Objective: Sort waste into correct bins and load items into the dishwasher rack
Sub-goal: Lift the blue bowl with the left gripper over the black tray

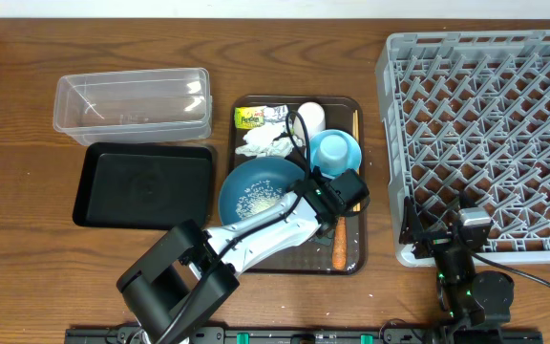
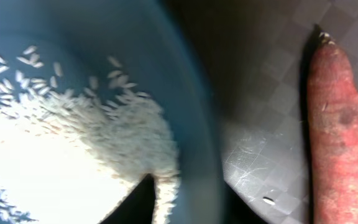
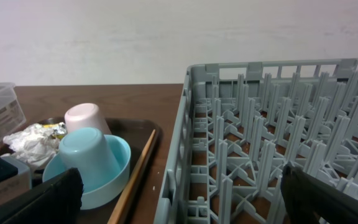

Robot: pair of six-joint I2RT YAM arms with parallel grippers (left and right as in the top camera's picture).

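The large dark-blue bowl [image 1: 256,186] with loose white rice [image 2: 55,155] sits at the front left of the brown serving tray [image 1: 351,263]. My left gripper [image 1: 304,198] straddles the bowl's right rim [image 2: 197,124], one finger inside by the rice, and looks shut on it. The orange carrot stick [image 2: 340,137] lies just right of the bowl, also in the overhead view [image 1: 339,247]. The pale-blue cup [image 3: 89,158] stands upside down in the small light-blue bowl [image 1: 337,153]. The white cup [image 1: 310,117], tissue [image 1: 265,143], wrapper [image 1: 249,118] and chopsticks [image 3: 138,171] are on the tray. My right gripper [image 3: 179,205] is open and empty at the rack's front left corner.
The clear tub [image 1: 132,100] stands at the back left, with the black tray [image 1: 143,183] in front of it. The grey dishwasher rack [image 1: 485,134] fills the right side, with no items in it. Its left wall runs close beside the serving tray.
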